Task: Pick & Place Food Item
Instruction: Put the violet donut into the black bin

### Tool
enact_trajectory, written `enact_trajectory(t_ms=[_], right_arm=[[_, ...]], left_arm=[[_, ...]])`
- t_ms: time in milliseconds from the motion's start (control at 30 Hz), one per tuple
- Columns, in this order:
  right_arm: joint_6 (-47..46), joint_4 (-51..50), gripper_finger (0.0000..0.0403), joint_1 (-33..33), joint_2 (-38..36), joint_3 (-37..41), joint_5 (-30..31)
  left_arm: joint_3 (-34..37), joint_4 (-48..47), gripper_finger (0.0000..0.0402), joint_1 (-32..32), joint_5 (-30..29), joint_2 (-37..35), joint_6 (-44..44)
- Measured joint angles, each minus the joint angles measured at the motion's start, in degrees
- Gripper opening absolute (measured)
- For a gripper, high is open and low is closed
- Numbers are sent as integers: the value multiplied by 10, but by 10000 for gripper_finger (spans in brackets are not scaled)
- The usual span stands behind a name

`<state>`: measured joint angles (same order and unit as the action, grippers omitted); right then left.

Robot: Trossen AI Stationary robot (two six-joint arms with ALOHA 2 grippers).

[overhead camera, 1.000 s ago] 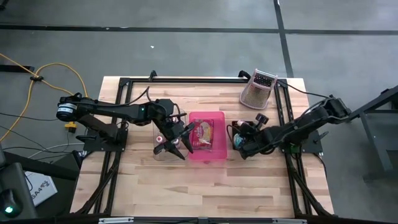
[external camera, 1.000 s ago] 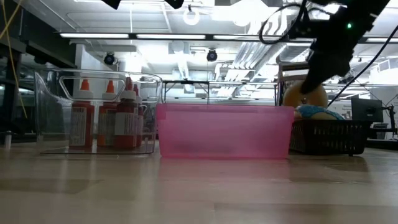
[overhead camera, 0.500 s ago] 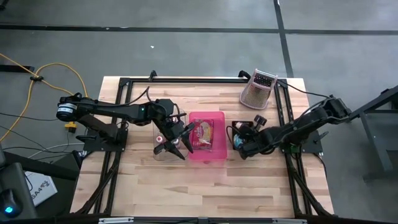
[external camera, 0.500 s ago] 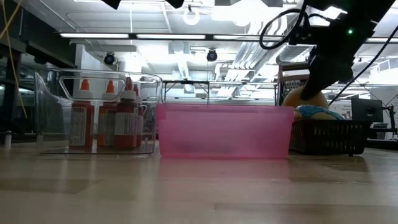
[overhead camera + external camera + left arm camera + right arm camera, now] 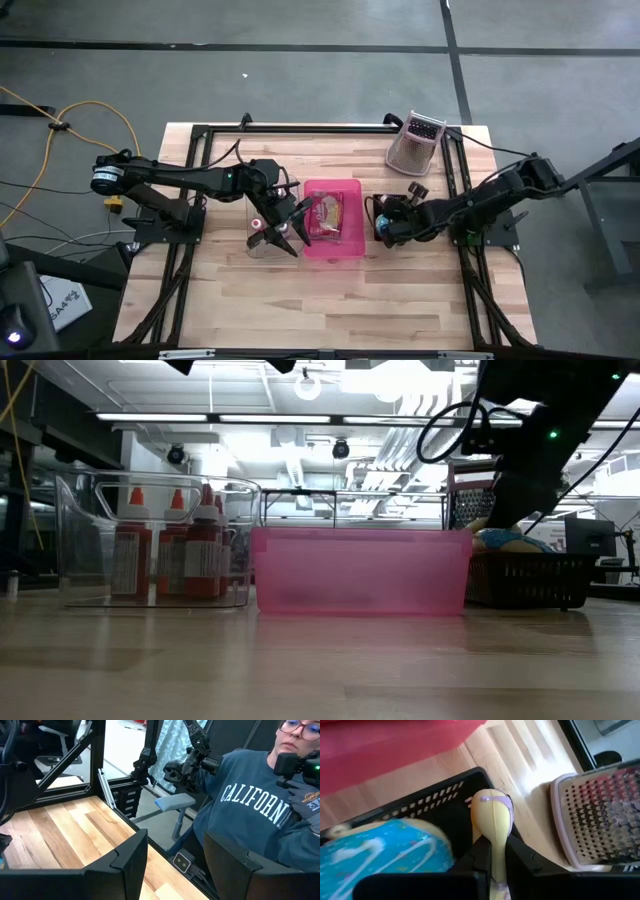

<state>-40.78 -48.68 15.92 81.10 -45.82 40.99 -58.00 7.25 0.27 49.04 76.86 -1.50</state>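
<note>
Right gripper (image 5: 497, 851) sits low over the black slotted plastic basket (image 5: 427, 800), right of centre on the pale wooden table (image 5: 330, 300). Its two dark fingers (image 5: 522, 857) are clamped on a pale yellow, ring-shaped toy donut, seen edge-on, with purple icing along its side. The yellow item stands between the fingers, its edge reaching over the basket's rim. Beside it inside the basket lies a blue-iced toy donut with white markings (image 5: 395, 847); no words legible on it.

Just left of the basket stands a translucent pink plastic bin (image 5: 333, 218) holding a wrapped food packet (image 5: 328, 215). Just beyond the basket lies a pinkish-white box grater (image 5: 414, 143).

Left gripper (image 5: 281, 233) hovers at the pink bin's left edge, above a clear plastic bin (image 5: 150, 540) of red sauce bottles with orange caps (image 5: 130, 545); bottle labels unreadable. Its fingers (image 5: 127, 862) stand apart, nothing between them.

Beyond the table's edge, left wrist view shows a person in a blue sweatshirt (image 5: 260, 810) reading "CALIFORNI", the rest hidden.
</note>
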Motion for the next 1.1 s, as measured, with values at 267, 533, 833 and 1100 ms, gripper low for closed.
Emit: enact_trajectory(t_ms=[267, 533, 833, 1100], right_arm=[[20, 20, 61, -5, 0, 0, -8], [20, 19, 91, -5, 0, 0, -9], [21, 20, 123, -5, 0, 0, -18], [39, 33, 139, -7, -26, -1, -29]], left_arm=[[0, 0, 184, 0, 0, 0, 0], [0, 0, 184, 0, 0, 0, 1], [0, 0, 184, 0, 0, 0, 1], [0, 0, 184, 0, 0, 0, 2]])
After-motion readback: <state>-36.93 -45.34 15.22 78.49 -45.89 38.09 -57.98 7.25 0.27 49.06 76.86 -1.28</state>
